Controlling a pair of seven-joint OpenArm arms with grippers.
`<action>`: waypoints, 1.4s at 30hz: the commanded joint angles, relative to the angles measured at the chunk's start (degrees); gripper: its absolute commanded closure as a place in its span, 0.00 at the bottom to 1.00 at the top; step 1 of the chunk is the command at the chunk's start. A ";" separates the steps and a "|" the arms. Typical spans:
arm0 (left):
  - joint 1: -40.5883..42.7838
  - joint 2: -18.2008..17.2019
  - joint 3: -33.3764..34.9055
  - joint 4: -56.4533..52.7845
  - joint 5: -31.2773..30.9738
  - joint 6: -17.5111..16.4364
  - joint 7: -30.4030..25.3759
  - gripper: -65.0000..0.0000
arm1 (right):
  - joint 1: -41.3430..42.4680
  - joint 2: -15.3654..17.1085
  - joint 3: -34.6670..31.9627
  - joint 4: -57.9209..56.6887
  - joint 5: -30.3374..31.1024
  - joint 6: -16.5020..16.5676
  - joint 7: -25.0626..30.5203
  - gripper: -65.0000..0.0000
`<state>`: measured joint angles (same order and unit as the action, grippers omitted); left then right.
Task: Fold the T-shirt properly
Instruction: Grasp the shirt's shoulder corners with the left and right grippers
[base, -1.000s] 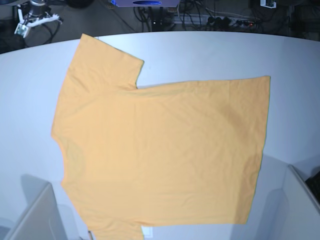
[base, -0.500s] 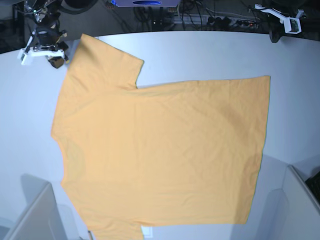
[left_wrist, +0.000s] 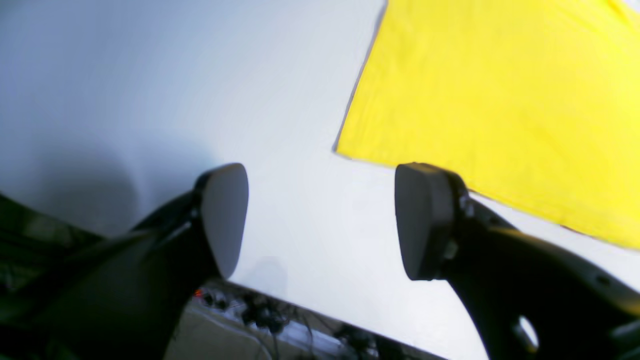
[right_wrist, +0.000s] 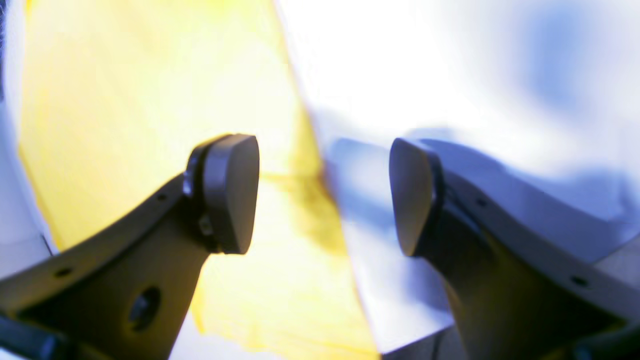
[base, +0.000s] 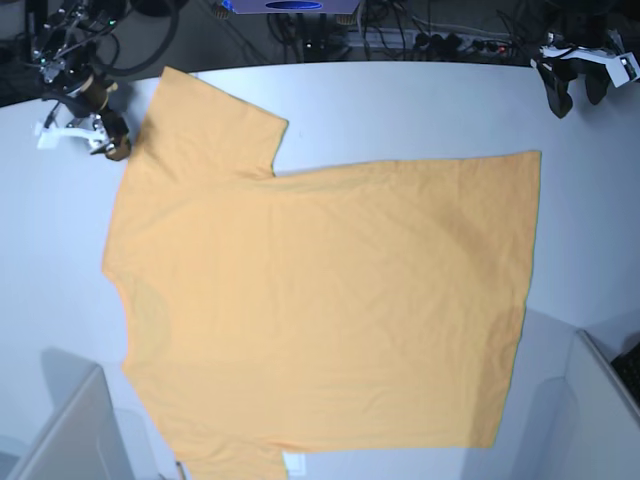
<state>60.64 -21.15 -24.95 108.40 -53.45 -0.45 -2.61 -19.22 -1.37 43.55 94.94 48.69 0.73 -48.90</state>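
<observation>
Cut off at the bottom edge of the base view: the lower sleeve of the T-shirt (base: 320, 300). Blurry in the right wrist view, but the cloth's edge can still be made out. Only a corner of the shirt seen from the left wrist. Lettering hidden, if any.

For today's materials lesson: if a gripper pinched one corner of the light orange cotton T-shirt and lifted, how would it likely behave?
The light orange cotton T-shirt lies flat in a thin layer, so it would probably hang limp. It looks light for its spread. On the smooth white table, a push would likely bunch it.
</observation>
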 joint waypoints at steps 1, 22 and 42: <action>0.06 -0.52 -0.41 -0.22 -1.98 -0.91 -1.56 0.32 | 0.10 0.88 0.10 -0.47 0.15 0.10 -0.19 0.41; -23.15 4.75 -10.61 -14.90 -8.92 -6.19 29.91 0.32 | -4.38 0.62 -11.59 -3.90 -0.29 6.52 4.38 0.68; -37.65 7.92 -8.15 -25.01 -9.27 -6.19 43.97 0.32 | -4.47 0.88 -11.59 -3.90 -0.29 6.26 4.11 1.00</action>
<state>22.63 -13.08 -33.58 83.77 -64.20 -8.10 38.00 -23.07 -0.80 31.90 90.98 50.61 8.40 -43.24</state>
